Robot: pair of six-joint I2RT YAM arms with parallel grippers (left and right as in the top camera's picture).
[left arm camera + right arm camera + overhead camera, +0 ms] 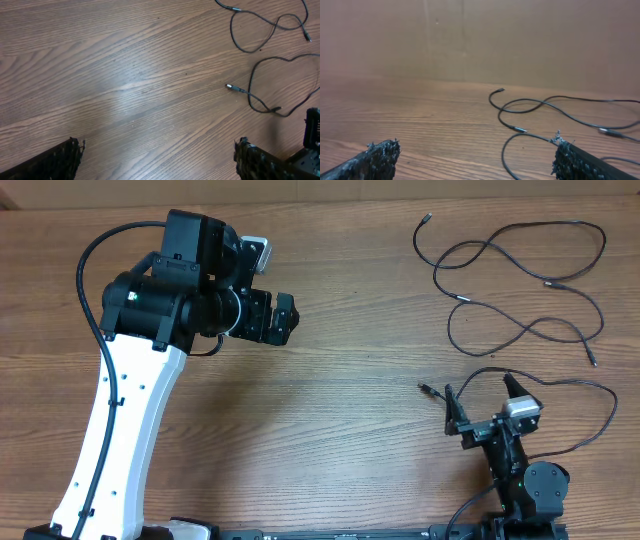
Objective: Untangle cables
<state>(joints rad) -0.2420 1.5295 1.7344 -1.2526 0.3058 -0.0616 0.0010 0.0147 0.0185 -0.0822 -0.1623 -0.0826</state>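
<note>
Parking left gripper off cables, fingers spread, empty | right gripper fingers spread by near cable, held high and level, not yet lined up to grab

Readable text: none is found in any view.
Labels, brands: none can be made out on the arms or the cables.
Numbers, signs: none are seen on the counter.
</note>
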